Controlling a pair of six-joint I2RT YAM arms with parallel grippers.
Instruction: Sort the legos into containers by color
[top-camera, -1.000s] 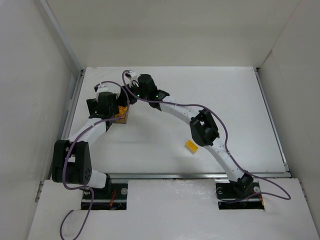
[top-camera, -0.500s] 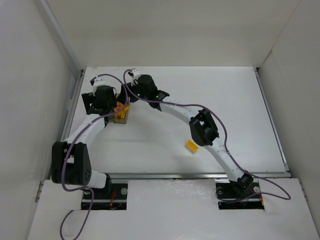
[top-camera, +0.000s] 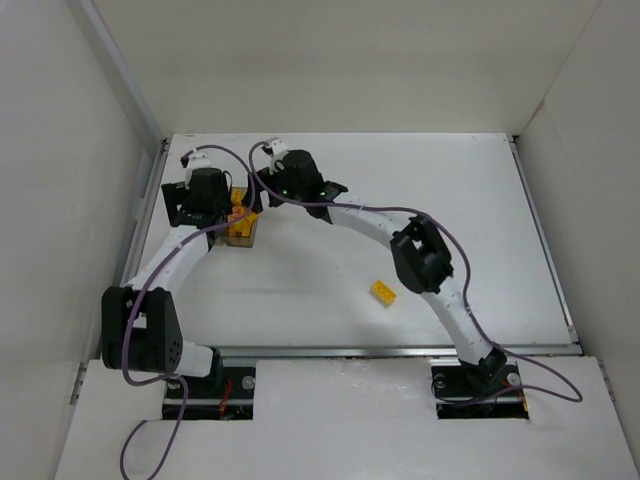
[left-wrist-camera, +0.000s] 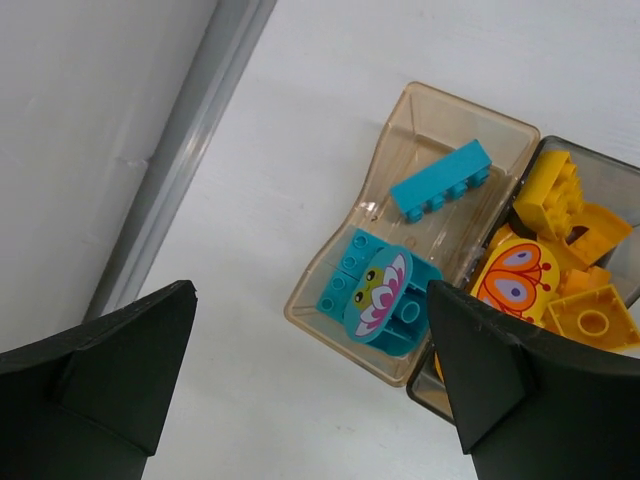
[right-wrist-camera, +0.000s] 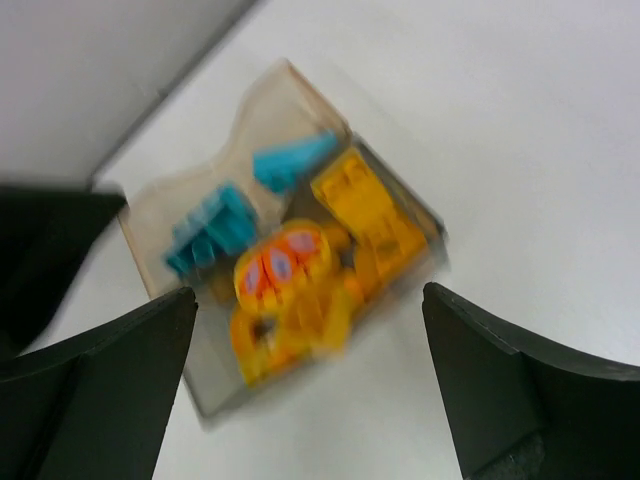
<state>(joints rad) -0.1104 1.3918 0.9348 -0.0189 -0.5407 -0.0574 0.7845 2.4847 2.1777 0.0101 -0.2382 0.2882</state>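
My left fingers (left-wrist-camera: 310, 292) and right fingers (right-wrist-camera: 308, 292) both hang spread and empty over the containers (left-wrist-camera: 470, 106), near the far-left corner of the worktop (top-camera: 480, 200). The one loose yellow brick (top-camera: 382, 291) lies well apart, toward the middle of the near edge. Its long axis slants far-left to near-right, and my right arm is nearer.

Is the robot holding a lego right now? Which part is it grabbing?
Nothing is held. The left gripper and the right gripper are both open and empty, above the containers.
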